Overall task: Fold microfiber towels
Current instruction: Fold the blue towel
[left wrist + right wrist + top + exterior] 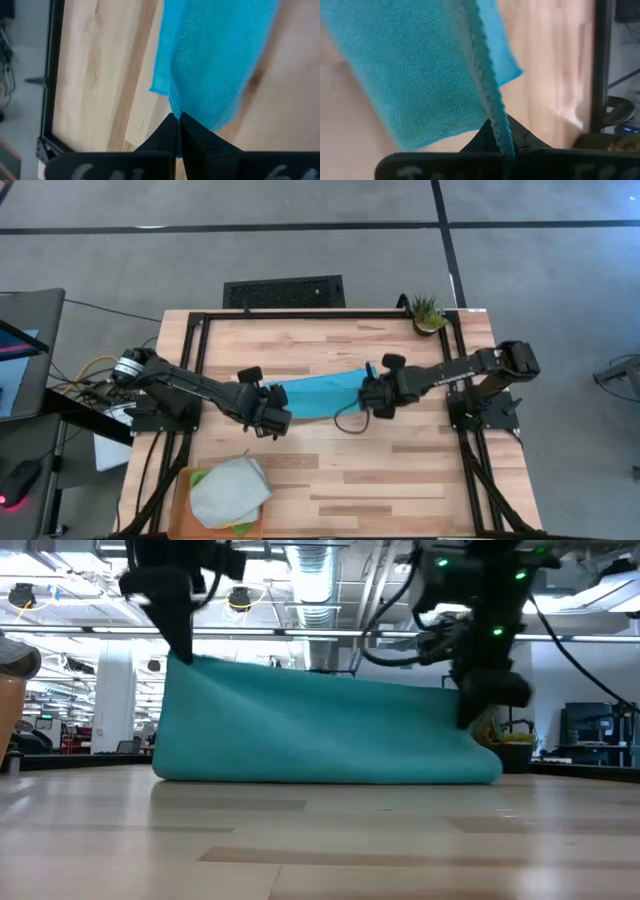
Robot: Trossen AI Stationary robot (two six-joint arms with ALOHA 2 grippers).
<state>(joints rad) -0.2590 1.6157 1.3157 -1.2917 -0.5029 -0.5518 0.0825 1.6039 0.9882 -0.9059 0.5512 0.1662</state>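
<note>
The turquoise-blue towel (318, 394) hangs between my two grippers over the middle of the table; in the low view (320, 725) its lower fold rests on the wood. My left gripper (272, 410) is shut on its left top corner. My right gripper (372, 395) is shut on its right top corner. The light grey towel (230, 490) lies on the orange tray (185, 480) at the near left, with a green cloth (240, 529) showing under it. The yellow towel is hidden. My left gripper pinches the towel's upper left corner (175, 111) between its two fingers, coming from above. The cloth hangs below the fingers, its bottom on the table. My right gripper pinches the towel's upper right edge (496, 127) between its two fingers from above. The top edge between the grippers is nearly taut.
A small potted plant (427, 312) stands at the far right corner. A black frame (300, 315) runs around the table. A loose dark cable (350, 420) loops under my right gripper. Bare wood lies at the near right (400, 480).
</note>
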